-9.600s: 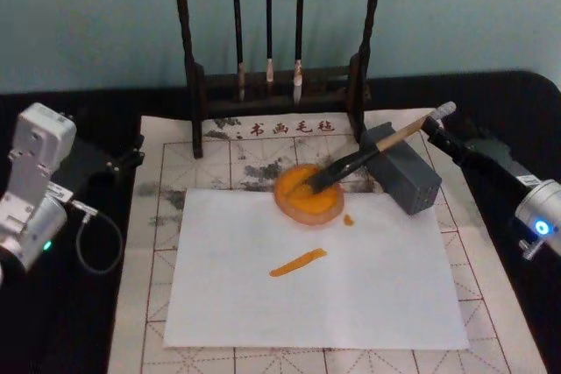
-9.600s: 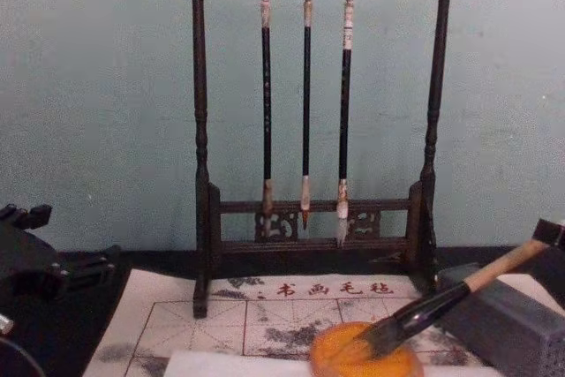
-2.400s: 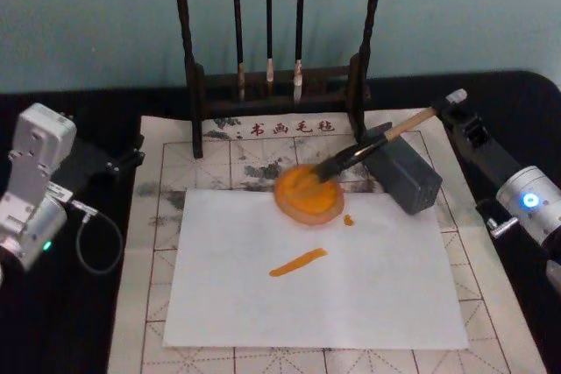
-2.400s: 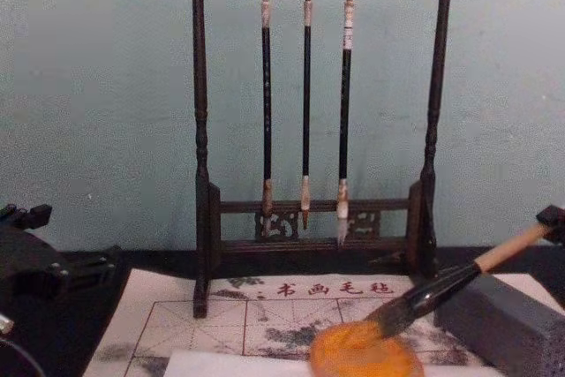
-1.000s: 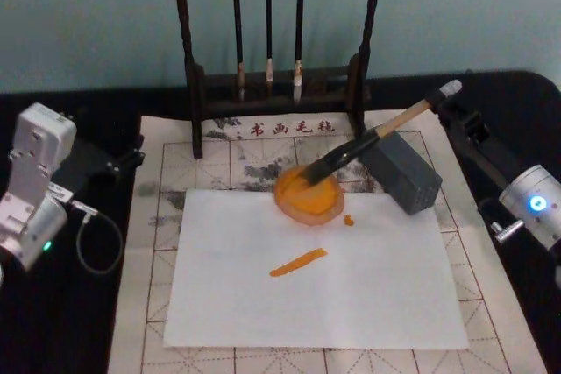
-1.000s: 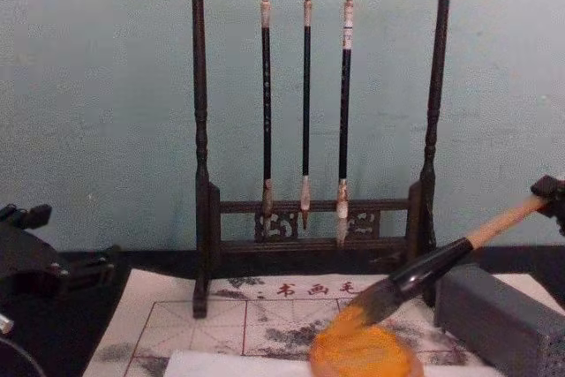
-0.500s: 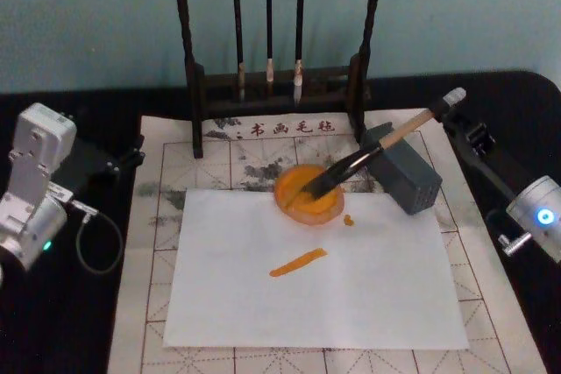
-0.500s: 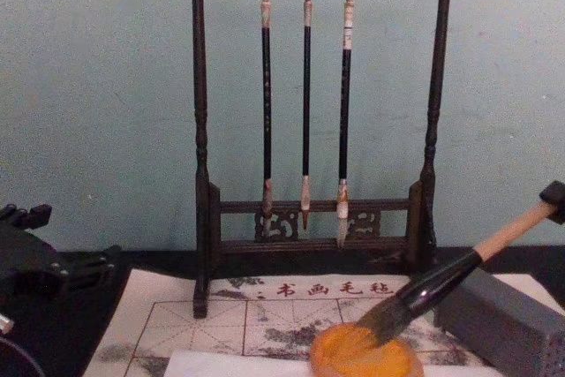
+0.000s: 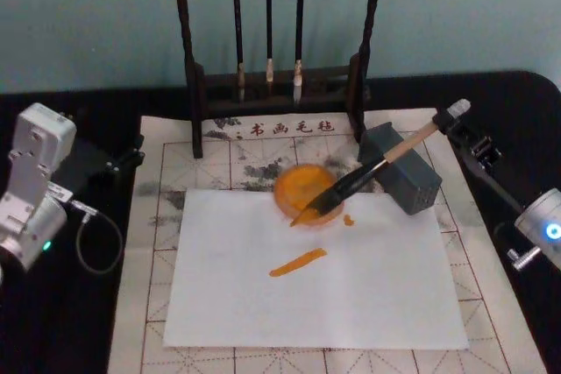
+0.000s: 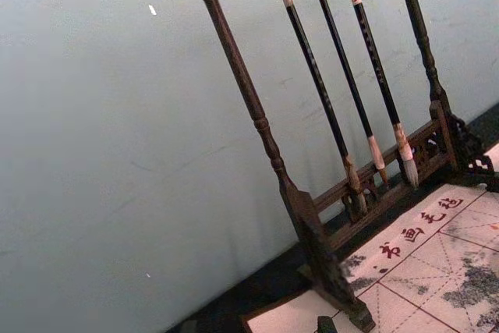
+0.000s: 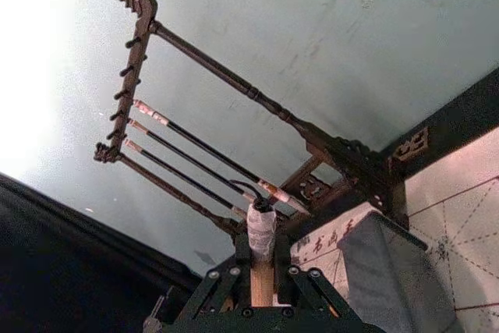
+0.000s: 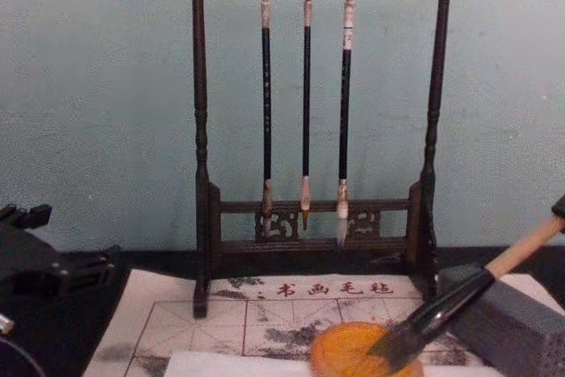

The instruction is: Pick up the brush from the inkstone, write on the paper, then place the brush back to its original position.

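1. Right hand (image 9: 450,120) is clamped shut on the very top end of the brush (image 9: 368,164) handle. The brush slants down across the grey block (image 9: 408,177). Its tuft is at the near rim of the orange inkstone (image 9: 287,186), and its tip is about over the paper's (image 9: 351,304) far edge.
2. Left arm (image 9: 35,186) is parked at the left side of the counter, well apart from the work.
3. My read is that the step is carrying the loaded tuft from inkstone to paper. One orange stroke (image 9: 298,262) is already on the sheet, so it could be the return instead. Can't tell which.
4. Gripping at the far end makes a long lever, so a small wrist change swings the tip a lot. Go slow and hold the tilt constant.
5. Raise the tuft clear of the rim before moving sideways. A drip (image 9: 348,219) sits on the paper just beside the dish, so wipe off excess on the rim first.
6. Touch down on blank paper, apart from the existing stroke, with light pressure. The sheet probably lies loose on the felt mat (image 9: 158,243) and may drag.
7. Keep the handle clear of the block.
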